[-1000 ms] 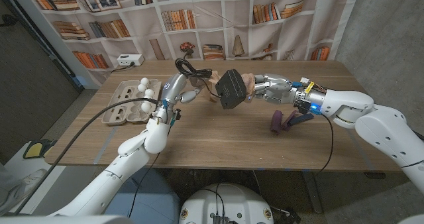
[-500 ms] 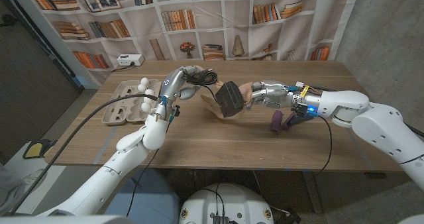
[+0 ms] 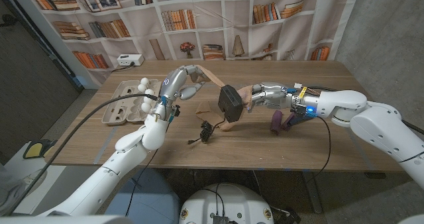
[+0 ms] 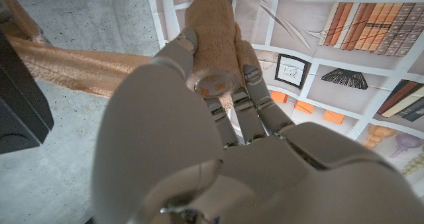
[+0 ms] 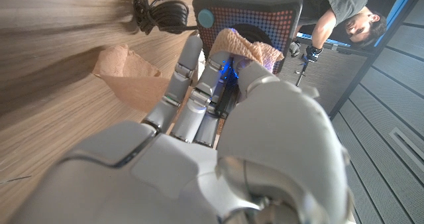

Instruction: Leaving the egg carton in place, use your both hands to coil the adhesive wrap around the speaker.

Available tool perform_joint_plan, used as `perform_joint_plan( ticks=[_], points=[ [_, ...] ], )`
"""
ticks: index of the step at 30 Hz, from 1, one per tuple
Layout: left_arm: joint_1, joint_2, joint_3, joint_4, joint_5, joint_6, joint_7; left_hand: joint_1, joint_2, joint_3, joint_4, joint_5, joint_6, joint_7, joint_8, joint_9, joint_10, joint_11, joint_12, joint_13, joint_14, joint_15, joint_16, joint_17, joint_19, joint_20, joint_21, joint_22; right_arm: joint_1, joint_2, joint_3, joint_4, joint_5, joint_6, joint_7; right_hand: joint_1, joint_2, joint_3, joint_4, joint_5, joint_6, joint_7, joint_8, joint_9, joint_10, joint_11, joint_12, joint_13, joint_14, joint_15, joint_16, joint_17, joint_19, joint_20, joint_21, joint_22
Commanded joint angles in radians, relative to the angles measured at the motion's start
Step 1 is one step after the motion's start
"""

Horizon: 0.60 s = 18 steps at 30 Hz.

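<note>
Egg carton: it sits at your far left on the worktop, with white eggs in the cups nearest your left arm. It is fragile and is meant to stay put, so keep your forearm clear of it.
Left hand: raised above the worktop just right of the carton. In the left wrist view your fingers are curled around the roll of adhesive wrap, thumb on one side and the others behind, so the roll is firmly held.
Adhesive wrap: a tan strip runs taut from the roll toward the speaker. I judge it soft, light, stretchy and clingy to itself. Hold it by the roll, not by the strip, and keep mild tension so it lays without wrinkling.
Cable: the speaker's black cord hangs bunched from the speaker, above the worktop. It is limp, and I judge it could snag the wrap on a pass.
Speaker: a black box held off the worktop at centre. I judge it rigid, fairly light and smooth-sided, so grip it across opposite faces.
Right hand: your fingers reach over the speaker's face, and they pin a wad of wrap against it. The hand holds the speaker.
Loose tail: a slack flap of wrap hangs below the speaker, near the worktop.
</note>
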Motion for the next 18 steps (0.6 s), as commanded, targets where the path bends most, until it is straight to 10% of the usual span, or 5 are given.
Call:
perform_joint_plan(
  ticks=[1, 18],
  points=[
    [0.017, 0.005, -0.010, -0.031, 0.006, 0.012, -0.007, 0.108, 0.114, 0.015, 0.018, 0.005, 0.006, -0.003, 0.006, 0.003, 0.002, -0.004, 0.004, 0.003, 0.191, -0.182, 0.001, 0.004, -0.084, -0.089, 0.002, 0.001, 0.005, -0.005, -0.020, -0.006, -0.035, -0.001, -0.031, 0.021, 0.032, 0.023, 0.028, 0.007, 0.003, 0.008, 0.000, 0.004, 0.040, -0.031, 0.007, 0.018, -0.004, -0.040, -0.005, 0.001, -0.008, -0.082, 0.005, 0.000],
    [0.041, -0.004, -0.034, -0.099, 0.000, 0.018, 0.009, 0.108, 0.115, 0.017, 0.018, 0.006, 0.003, -0.002, 0.008, 0.003, 0.001, -0.007, 0.004, 0.004, 0.191, -0.180, 0.000, 0.003, -0.085, -0.089, 0.002, 0.001, 0.010, -0.010, -0.026, -0.023, -0.057, -0.013, -0.076, 0.022, 0.031, 0.023, 0.028, 0.007, 0.003, 0.008, 0.000, 0.004, 0.042, -0.033, 0.007, 0.018, -0.006, -0.041, -0.006, 0.000, -0.009, -0.082, 0.006, 0.001]
  ],
)
